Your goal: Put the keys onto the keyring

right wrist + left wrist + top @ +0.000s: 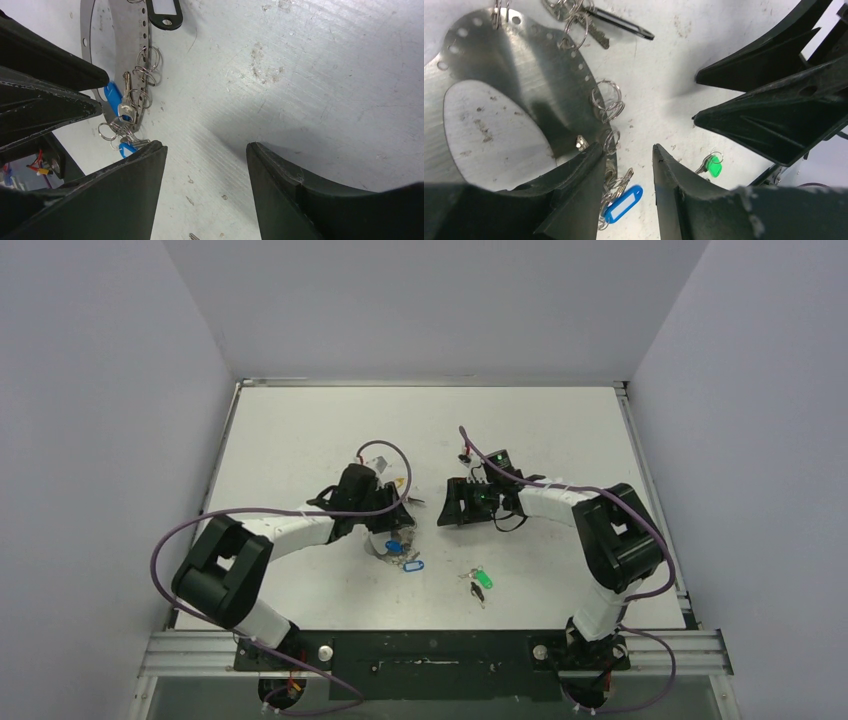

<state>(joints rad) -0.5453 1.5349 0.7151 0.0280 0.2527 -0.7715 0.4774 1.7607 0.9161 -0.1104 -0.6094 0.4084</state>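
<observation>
— So, where does the keyring [544,75] lie?
— Flat on the table [300,440] under my left gripper [628,150], whose jaws stand narrowly parted, gripping nothing I can see. In the left wrist view the holed silver band arcs from upper left down toward that gripper.
— And the keys [126,95]?
— Two blue tags [112,94] at the band, one black tag [165,12] by it, one green-tagged key [713,166] apart. One blue tag [623,204] slants up-right; its white label shows no legible writing. My right gripper [205,150] gapes wide beside them.
</observation>
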